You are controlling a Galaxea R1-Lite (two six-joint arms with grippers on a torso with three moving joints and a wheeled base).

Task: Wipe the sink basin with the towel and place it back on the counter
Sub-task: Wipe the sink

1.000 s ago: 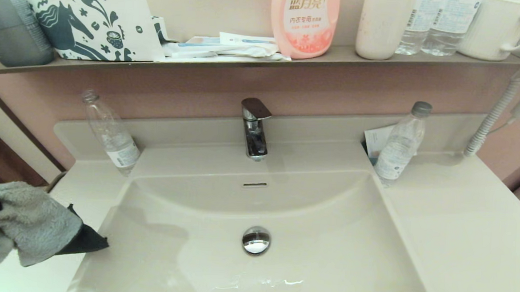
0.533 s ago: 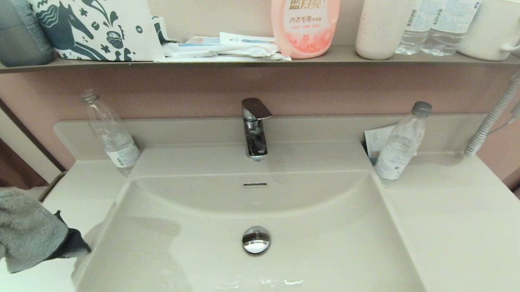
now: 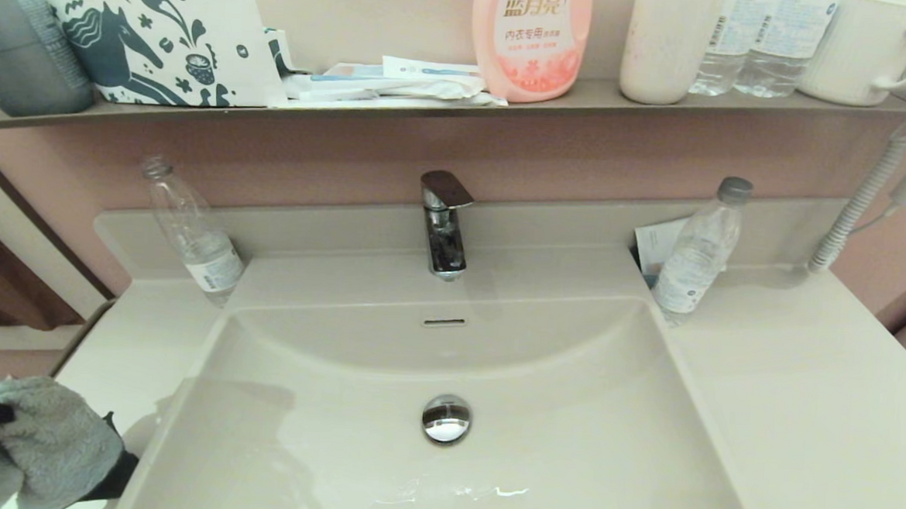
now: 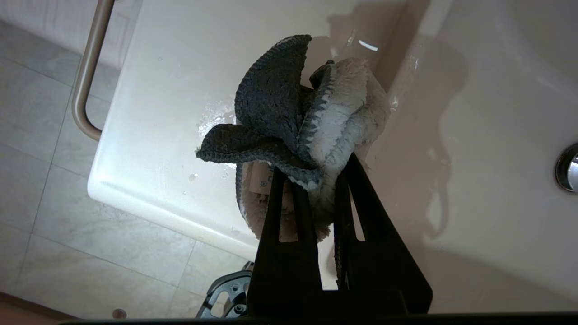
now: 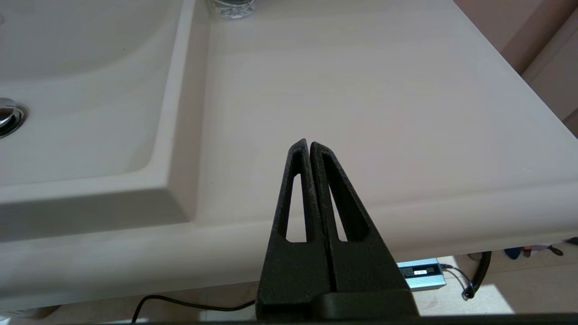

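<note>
**While the towel hangs near the edge, a drop could miss**

Because the left pincer (image 4: 311,174) clamps the bunched towel (image 4: 298,117) over the counter's (image 4: 149,113) front-left corner, beside the basin (image 4: 474,158), letting go here risks it sliding to the floor (image 4: 40,158). Water beads on that strip make slipping likelier. The right pincer (image 5: 309,145), pressed shut and empty, idles above the right counter.
</note>
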